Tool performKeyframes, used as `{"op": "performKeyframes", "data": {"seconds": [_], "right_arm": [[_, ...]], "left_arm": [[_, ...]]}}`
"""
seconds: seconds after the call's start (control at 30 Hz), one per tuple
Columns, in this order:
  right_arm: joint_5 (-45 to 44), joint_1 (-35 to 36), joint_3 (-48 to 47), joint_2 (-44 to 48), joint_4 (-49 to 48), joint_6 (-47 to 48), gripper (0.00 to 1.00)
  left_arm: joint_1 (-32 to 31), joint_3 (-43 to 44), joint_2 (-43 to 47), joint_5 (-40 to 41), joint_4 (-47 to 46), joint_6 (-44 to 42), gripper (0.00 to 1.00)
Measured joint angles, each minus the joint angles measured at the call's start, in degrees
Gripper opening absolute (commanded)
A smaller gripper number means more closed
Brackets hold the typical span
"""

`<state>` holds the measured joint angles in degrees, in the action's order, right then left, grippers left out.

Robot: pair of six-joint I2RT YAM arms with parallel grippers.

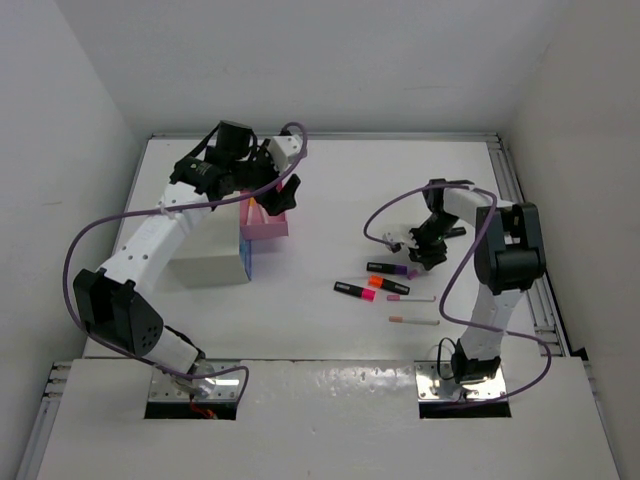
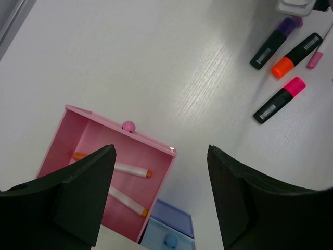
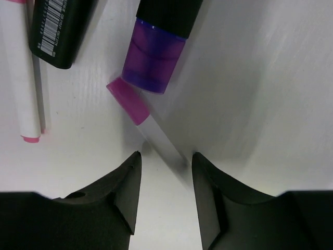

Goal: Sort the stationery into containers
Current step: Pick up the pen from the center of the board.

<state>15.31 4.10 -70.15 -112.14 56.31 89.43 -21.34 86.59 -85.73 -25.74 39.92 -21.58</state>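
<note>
My left gripper (image 1: 281, 199) (image 2: 161, 148) is open and empty above the open pink drawer (image 1: 266, 223) (image 2: 93, 135) of the white cabinet (image 1: 210, 252). Two white orange-tipped pens (image 2: 130, 169) lie in the drawer, and a light blue drawer (image 2: 169, 237) sits below it. My right gripper (image 1: 428, 257) (image 3: 165, 156) is low over the table and closing. Its fingers (image 3: 125, 187) straddle a thin white pen with a magenta cap (image 3: 136, 108). The purple-capped highlighter (image 3: 156, 62) (image 1: 392, 268) lies just beyond it. The orange-capped (image 1: 382, 285) and pink-capped (image 1: 353, 291) highlighters lie nearby.
Two more white pens (image 1: 412, 298) (image 1: 414, 321) lie right of the highlighters, nearer the arm bases. Another pink-tipped pen (image 3: 25, 88) and a black highlighter body (image 3: 57, 31) show left of my right gripper. White walls enclose the table on three sides.
</note>
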Motion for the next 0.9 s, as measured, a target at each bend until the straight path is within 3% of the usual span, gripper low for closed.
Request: {"op": "performKeyframes", "data": {"seconds": [0.23, 0.63, 0.77, 0.9], "right_arm": [[-1.92, 0.50, 6.69, 4.57, -6.93, 6.54, 0.19], [-3.58, 0.22, 16.44, 12.50, -12.90, 16.44, 0.01], [-0.81, -0.33, 14.75, 12.02, -9.01, 11.26, 0.00], [8.07, -0.59, 4.76, 10.93, -2.56, -2.16, 0.00]], "left_arm": [[0.17, -0.31, 0.00, 0.00, 0.44, -0.02, 0.77], [0.46, -0.61, 0.00, -1.68, 0.33, 0.11, 0.77], [0.55, -2.19, 0.68, -1.97, -1.92, 2.08, 0.77], [2.43, -8.70, 4.44, -1.99, -9.33, 10.19, 0.76]]}}
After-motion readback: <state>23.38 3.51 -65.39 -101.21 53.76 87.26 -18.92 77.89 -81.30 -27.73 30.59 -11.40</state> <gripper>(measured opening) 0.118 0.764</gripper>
